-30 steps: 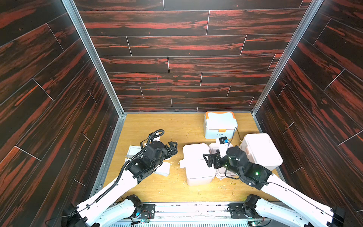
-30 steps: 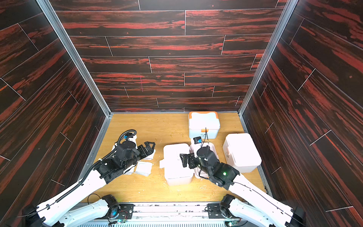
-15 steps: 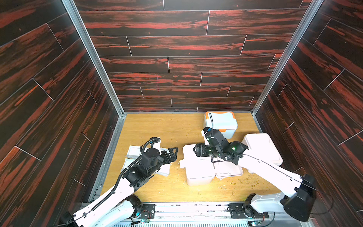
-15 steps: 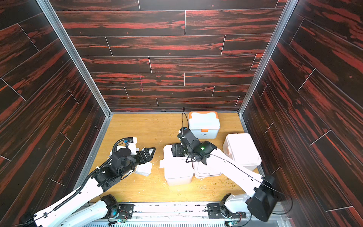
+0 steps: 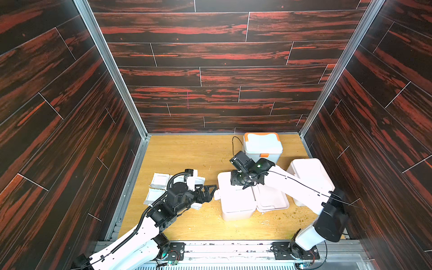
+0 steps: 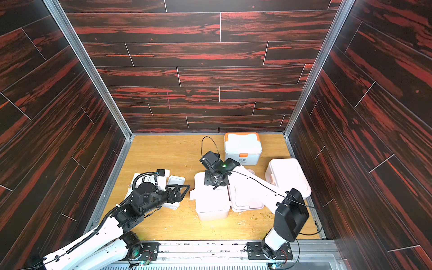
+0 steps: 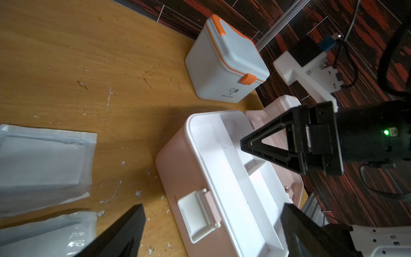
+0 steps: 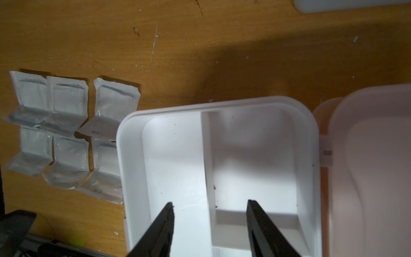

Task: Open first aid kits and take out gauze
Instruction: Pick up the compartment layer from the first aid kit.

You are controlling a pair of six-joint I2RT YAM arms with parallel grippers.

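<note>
Kit (image 5: 236, 201) open; R end effector (image 8: 210, 202) apart over its divider (image 8: 205, 155); L end effector (image 7: 213, 206) wide apart.

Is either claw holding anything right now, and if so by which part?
Nothing is held. The left claw is open and empty beside the open kit; the right claw is open astride its middle divider, touching neither side.

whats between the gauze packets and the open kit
The left end effector, jaws open, hangs between the gauze and the open kit; both top views show it.
</note>
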